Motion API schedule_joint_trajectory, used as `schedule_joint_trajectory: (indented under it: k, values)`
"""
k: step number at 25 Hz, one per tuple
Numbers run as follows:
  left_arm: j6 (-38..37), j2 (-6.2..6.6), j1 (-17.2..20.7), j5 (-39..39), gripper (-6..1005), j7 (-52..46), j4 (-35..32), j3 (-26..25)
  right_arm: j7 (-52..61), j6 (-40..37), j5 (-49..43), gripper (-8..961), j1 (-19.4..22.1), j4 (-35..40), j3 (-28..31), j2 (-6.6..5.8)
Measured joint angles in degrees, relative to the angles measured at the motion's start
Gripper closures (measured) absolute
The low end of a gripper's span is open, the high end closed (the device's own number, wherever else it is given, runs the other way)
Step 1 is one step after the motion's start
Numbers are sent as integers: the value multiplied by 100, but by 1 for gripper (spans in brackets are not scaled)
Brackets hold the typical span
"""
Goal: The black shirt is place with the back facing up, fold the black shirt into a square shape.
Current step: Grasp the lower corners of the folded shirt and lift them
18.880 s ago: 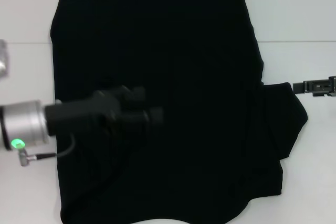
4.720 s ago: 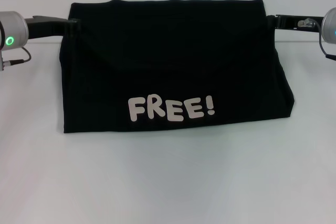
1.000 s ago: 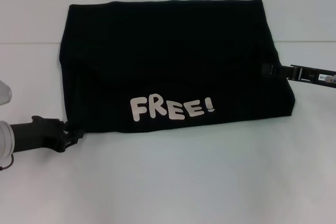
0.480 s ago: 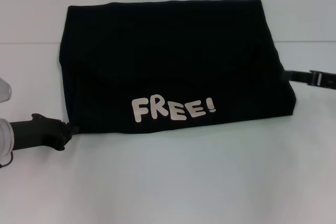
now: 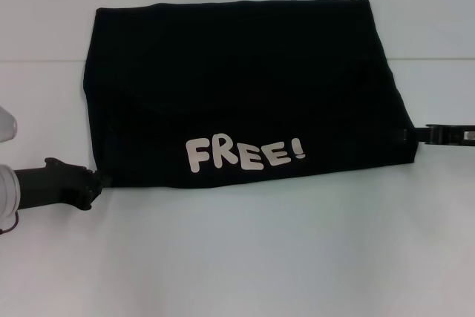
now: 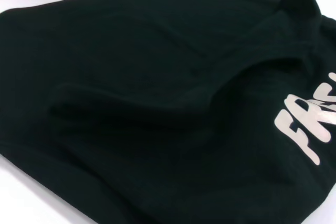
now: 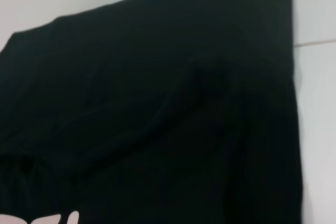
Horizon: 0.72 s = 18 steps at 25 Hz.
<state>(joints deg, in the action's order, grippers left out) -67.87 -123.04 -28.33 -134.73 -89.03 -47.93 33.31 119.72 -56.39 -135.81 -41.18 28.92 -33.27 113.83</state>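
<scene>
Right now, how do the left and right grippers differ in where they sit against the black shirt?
The left gripper is at the black shirt's near-left corner, below the lettering's level; the right gripper meets the right edge, higher up. More of the left arm shows than of the right. Both reach in sideways, at the shirt's edge.

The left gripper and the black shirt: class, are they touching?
Touching. In the head view the left gripper meets the near left corner of the black shirt, with no table showing between them.
</scene>
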Motion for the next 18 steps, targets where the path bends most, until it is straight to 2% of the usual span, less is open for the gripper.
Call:
schedule_joint_trajectory:
  k: [4,6,18]
  values:
    - [1,32,-36,0,986,0,31,0,3,147,-9,347,-113,-16,-189,155]
    - [11,34,-57,-1,986,0,38,0,8,166,-12,355,-157,-61,-239,191]
    - [20,45,-86,-12,987,0,56,0,42,349,7,403,-184,-278,-260,206]
